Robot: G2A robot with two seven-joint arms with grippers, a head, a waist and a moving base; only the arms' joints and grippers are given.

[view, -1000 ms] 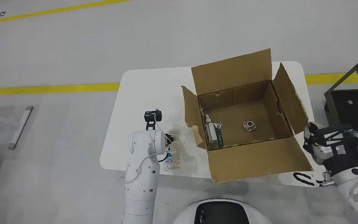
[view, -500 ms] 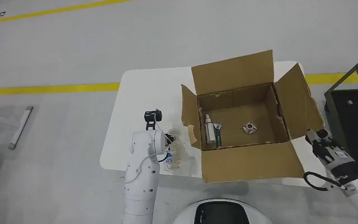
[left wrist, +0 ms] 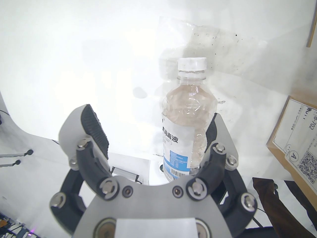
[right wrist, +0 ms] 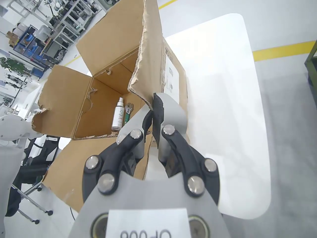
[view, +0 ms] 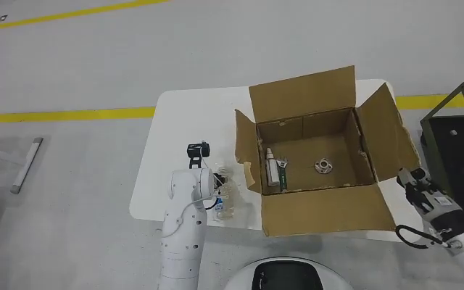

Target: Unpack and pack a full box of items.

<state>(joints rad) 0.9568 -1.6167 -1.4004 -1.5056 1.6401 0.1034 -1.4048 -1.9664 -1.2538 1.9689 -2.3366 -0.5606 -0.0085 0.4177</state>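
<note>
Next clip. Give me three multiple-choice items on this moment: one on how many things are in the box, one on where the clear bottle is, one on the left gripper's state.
1. How many items lie in the cardboard box?
A. one
B. three
C. five

2. Where is the clear bottle?
A. in the box
B. on the table, between the left gripper's fingers
C. on the floor

3. The left gripper is:
A. open
B. shut on the bottle
C. shut on a box flap

Answers:
1 B: a spray bottle, a wrench and a round metal fitting lie on the box floor.
2 B: the left wrist view shows it on the white tabletop, outside the box.
3 A: its fingers stand wide apart, one on each side of the bottle.
</note>
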